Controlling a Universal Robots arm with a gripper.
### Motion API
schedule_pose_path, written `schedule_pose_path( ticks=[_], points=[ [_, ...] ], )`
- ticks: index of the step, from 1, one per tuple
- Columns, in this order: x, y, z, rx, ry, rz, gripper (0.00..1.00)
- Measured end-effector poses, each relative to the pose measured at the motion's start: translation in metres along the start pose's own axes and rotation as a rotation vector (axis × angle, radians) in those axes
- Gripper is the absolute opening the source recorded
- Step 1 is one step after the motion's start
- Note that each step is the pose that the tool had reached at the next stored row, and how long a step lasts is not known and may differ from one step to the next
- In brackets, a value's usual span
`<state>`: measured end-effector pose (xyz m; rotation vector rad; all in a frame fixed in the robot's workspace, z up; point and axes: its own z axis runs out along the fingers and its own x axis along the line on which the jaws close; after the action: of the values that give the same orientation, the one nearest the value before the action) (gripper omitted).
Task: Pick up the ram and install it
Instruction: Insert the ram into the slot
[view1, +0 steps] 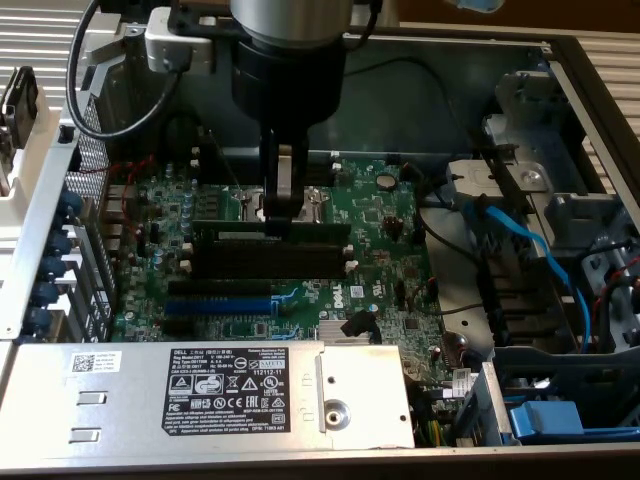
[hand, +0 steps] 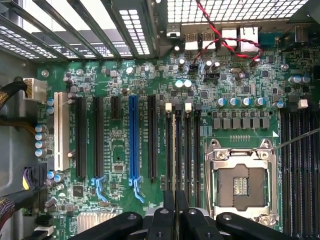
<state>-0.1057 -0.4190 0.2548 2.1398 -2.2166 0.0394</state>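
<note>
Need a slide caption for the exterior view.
Gripper holds the ram lengthwise at the black memory slots.

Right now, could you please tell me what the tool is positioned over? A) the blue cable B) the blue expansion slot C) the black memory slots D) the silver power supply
C: the tool, closed on the ram, stands right over the black memory slots.

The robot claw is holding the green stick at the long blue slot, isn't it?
Not at the blue slot. The gripper holds the ram at the black memory slots; the blue one sits apart. The exterior view shows it.
</note>
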Motion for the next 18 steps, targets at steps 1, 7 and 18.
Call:
schedule_pose_path(
  ticks=[1, 7, 18],
  points=[
    [0.0004, -0.0001, 0.0008, 0.0002, -0.0002, 0.0, 0.13],
    [0.0015, -0.0001, 0.0018, 0.0004, 0.0, -0.007, 0.13],
    [0.0017, -0.0002, 0.0048, 0.0014, 0.0004, -0.023, 0.13]
  ],
)
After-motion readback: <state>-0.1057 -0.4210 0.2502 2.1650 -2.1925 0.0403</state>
